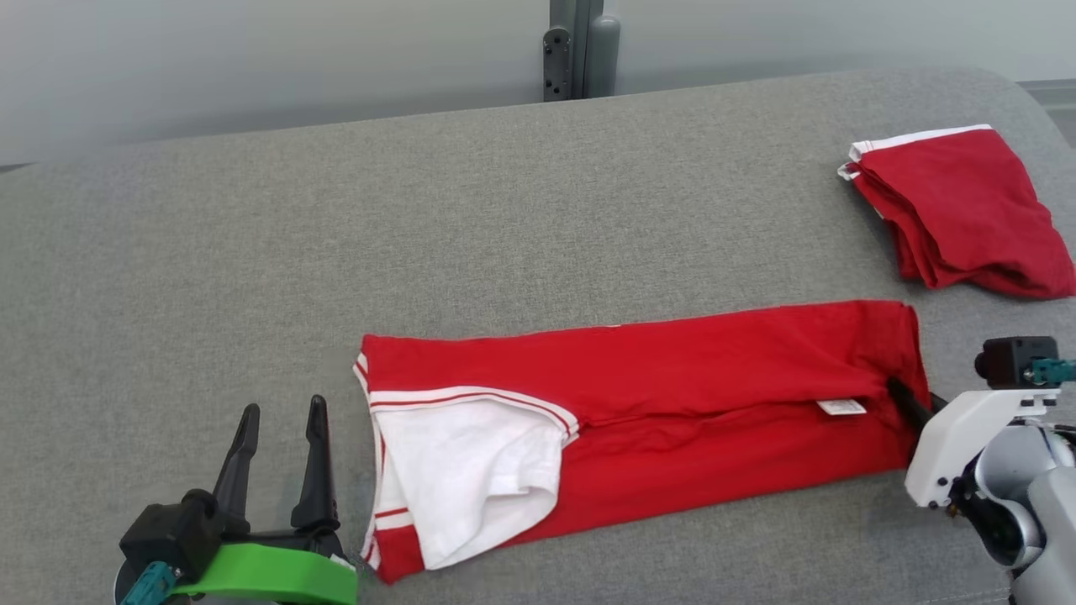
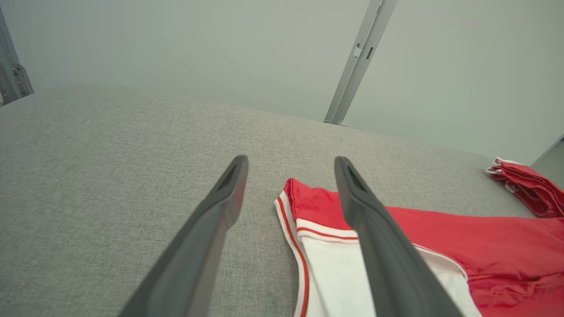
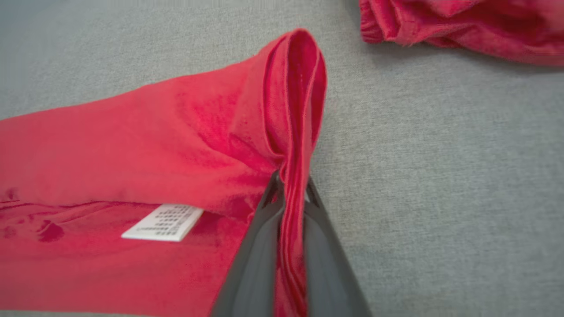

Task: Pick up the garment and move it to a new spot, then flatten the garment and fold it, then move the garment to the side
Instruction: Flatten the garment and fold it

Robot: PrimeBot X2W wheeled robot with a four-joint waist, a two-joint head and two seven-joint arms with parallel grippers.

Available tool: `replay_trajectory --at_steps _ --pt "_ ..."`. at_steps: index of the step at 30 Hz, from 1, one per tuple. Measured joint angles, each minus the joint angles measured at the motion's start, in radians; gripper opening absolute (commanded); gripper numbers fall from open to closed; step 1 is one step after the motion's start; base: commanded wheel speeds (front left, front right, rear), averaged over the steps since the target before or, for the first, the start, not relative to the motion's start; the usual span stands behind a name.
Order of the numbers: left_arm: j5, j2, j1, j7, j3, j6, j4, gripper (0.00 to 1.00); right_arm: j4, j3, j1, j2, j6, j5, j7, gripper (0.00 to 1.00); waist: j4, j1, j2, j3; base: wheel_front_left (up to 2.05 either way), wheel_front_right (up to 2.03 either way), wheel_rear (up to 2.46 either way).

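Two fingers [image 3: 251,264] pinch creased garment [image 3: 132,145]

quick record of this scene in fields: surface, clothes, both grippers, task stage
surface: grey fabric surface
main item: garment, red with white trim, folded into a long strip, lying flat
detail: white label near its right end
other item: second red garment, folded, far right, apart from the strip
left: left gripper open, by the strip's left end, holding nothing
right: right gripper shut on the strip's right edge
stage: mid-fold, right end gripped
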Motion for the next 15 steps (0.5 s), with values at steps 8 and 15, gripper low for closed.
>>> replay_trajectory --at_steps 8,15 --pt "0.003 -0.012 0.003 0.000 -0.019 -0.009 0.009 1.00 -0.134 -0.062 0.000 0.032 -0.001 0.209 0.112 0.00 -0.040 0.0000 0.0000 -0.010 0.00 0.00 0.00" --pt "0.003 -0.015 0.005 0.000 -0.023 -0.013 0.019 1.00 -0.356 -0.014 0.056 0.045 -0.001 0.280 0.193 0.00 -0.059 0.0000 0.0000 -0.023 0.00 0.00 0.00"
